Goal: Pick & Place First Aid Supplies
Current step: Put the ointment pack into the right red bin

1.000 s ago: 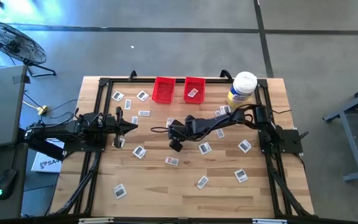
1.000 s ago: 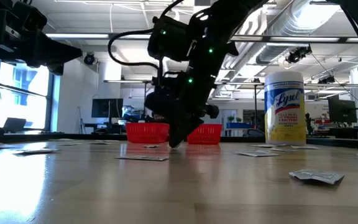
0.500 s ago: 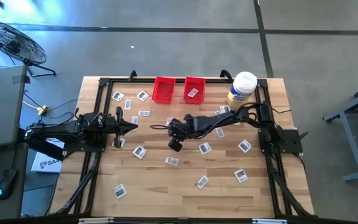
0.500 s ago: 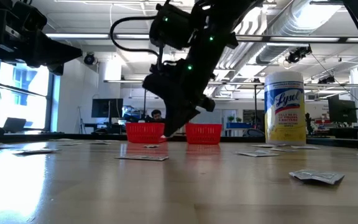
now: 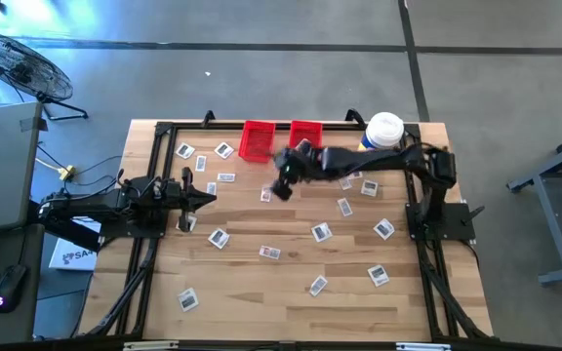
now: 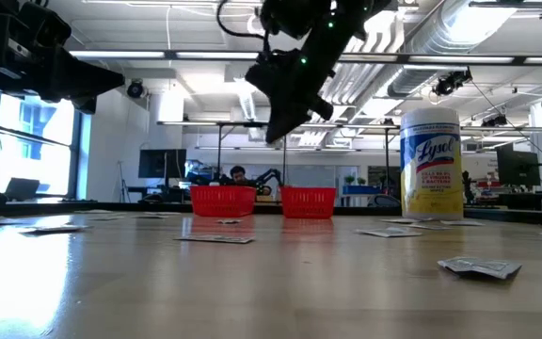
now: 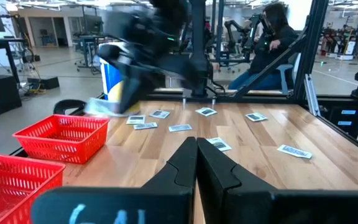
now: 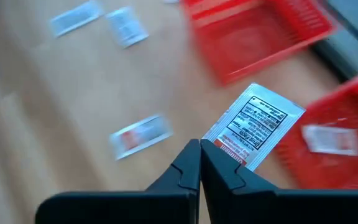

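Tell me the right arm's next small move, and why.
Probably carry on over the right-hand red plastic bin and open there: the right gripper is shut on a small white printed packet, raised above the wooden table just short of both bins.

My right arm stretches across the table point(image 5: 291, 292), its wrist lifted well above the boards, and my right gripper point(image 8: 200, 147) is pinched tight on a packet point(image 8: 254, 125). My left arm waits raised at the table's left edge, its left gripper point(image 7: 196, 144) closed, fingers together.
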You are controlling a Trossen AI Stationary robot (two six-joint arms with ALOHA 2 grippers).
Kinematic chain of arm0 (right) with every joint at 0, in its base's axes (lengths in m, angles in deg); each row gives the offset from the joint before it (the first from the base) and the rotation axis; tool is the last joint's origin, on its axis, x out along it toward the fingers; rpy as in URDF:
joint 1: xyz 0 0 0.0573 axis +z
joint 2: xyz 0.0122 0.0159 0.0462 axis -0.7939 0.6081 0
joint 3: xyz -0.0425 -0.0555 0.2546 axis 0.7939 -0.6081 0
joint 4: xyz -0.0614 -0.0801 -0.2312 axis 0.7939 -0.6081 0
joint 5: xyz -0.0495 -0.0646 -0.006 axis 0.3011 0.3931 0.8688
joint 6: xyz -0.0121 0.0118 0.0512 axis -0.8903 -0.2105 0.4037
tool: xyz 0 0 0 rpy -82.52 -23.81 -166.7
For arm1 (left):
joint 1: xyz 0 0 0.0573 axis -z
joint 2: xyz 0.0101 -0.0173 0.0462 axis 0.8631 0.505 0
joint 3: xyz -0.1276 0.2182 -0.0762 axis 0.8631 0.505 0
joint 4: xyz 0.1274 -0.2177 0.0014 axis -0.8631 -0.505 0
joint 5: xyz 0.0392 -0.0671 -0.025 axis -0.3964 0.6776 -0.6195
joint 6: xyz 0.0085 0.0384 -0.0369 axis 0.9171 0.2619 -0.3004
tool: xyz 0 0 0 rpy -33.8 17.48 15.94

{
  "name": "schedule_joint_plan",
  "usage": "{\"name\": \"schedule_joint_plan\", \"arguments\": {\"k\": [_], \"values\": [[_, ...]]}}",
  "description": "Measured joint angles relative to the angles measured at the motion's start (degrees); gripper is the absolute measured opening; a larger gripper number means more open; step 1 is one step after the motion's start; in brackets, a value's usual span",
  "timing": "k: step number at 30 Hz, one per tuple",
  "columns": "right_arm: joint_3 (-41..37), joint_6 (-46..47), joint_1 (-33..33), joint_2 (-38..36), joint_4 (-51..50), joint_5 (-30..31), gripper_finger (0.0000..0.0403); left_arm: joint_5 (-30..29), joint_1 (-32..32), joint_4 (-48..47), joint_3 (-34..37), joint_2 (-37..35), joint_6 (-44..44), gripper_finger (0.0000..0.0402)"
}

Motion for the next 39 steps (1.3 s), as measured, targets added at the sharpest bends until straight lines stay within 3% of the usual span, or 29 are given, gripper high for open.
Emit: {"name": "schedule_joint_plan", "arguments": {"k": [11, 16, 24, 31, 36, 39], "values": [[-0.02, -2.41, -14.03, 6.26, 0.23, -3.45, 0.0, 0.0, 0.01, 0.01, 0.0, -0.01, 0.0, 0.0001], [-0.02, -2.35, -15.92, 7.77, 0.29, -3.27, 0.0008, 0.0, 0.0, 0.01, 0.0, 0.0, 0.02, 0.0001], [-0.02, -2.33, -16.15, 7.76, 0.36, -3.69, 0.0058, 0.0, 0.0, 0.0, 0.0, 0.01, 0.01, 0.0001], [-0.02, -6.35, -11.2, 5.68, 0.53, -4.78, 0.009, 0.0, -0.01, 0.01, 0.0, 0.01, 0.02, 0.0001], [0.0, -12.78, -3.63, 4.24, 1.98, -3.88, 0.0101, 0.0, 0.03, 0.01, 0.0, 0.01, 0.01, 0.0001], [-0.17, -16.21, 1.24, 4.8, 5.15, -7.14, 0.0106, 0.0, 0.03, 0.03, 0.0, 0.01, 0.02, 0.0001]]}}
